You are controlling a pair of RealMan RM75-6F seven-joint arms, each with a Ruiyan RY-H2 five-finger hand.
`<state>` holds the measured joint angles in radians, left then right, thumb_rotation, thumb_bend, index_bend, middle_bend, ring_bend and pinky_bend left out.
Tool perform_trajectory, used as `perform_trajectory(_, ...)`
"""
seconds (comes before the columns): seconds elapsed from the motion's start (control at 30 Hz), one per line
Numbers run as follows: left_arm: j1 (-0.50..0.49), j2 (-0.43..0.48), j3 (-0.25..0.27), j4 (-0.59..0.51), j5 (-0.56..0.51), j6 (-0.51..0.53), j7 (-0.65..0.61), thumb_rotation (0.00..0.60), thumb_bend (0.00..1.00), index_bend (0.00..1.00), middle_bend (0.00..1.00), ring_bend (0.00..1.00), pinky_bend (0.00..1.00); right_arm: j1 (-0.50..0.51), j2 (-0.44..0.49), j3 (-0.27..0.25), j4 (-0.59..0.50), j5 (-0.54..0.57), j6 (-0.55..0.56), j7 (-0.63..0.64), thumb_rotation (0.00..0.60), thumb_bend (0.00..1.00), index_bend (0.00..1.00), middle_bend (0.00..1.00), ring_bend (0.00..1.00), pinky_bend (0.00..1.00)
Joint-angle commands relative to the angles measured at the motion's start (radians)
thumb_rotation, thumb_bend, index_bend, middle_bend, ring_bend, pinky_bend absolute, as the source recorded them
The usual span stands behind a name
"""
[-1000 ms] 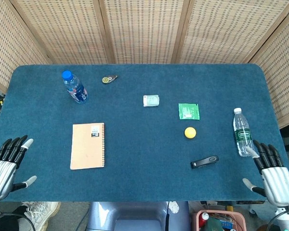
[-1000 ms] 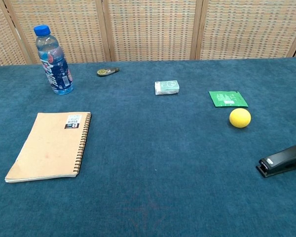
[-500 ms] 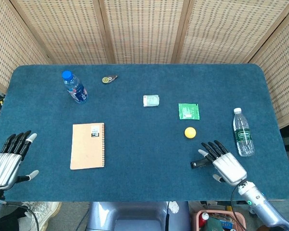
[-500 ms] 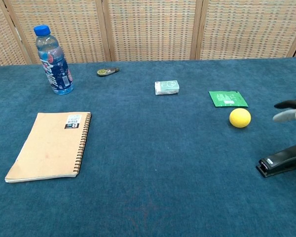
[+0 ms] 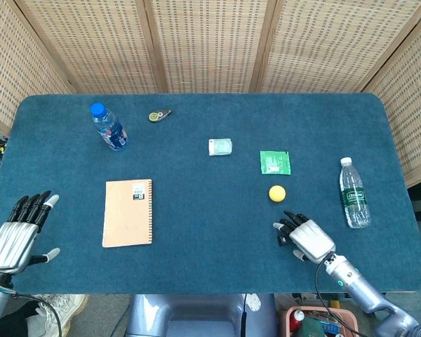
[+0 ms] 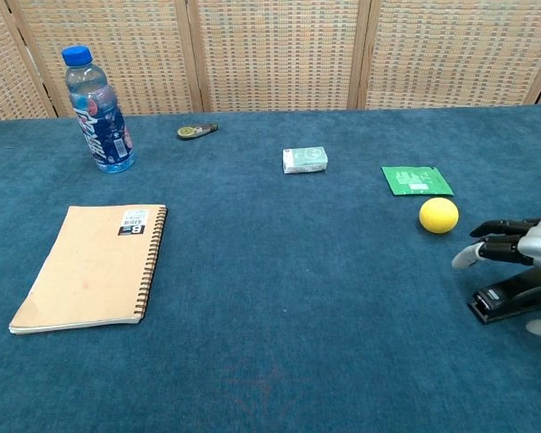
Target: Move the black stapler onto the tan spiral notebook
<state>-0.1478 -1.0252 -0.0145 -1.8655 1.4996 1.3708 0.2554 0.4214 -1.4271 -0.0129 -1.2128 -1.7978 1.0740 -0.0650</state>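
Observation:
The black stapler lies flat at the table's front right, its dark end pointing left. My right hand hovers directly over it with fingers partly curled down around it, holding nothing. From the head camera the right hand covers most of the stapler. The tan spiral notebook lies flat at the front left, also seen in the chest view. My left hand stays open above the table's left front corner, away from everything.
A yellow ball sits just behind the stapler, beside a green packet. A clear bottle lies to the right. A white pack, a blue-capped bottle and a small round gadget sit further back.
My right hand has come in from the right front corner and moved left until it is over the stapler. The stapler has not moved. The left hand shifted slightly.

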Motion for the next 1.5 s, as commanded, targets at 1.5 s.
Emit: perform_trajectory(1.5,-0.092,0.07,-0.038,0.032,-0.118,-0.156,-0.211,0.6,0.0,0.0,0.0,0.0,0.0,0.631,-0.296,0.135,0.047,-0.033,-0.356,-0.276,0.6,0.52,0.51,0.55,0.39,0.49)
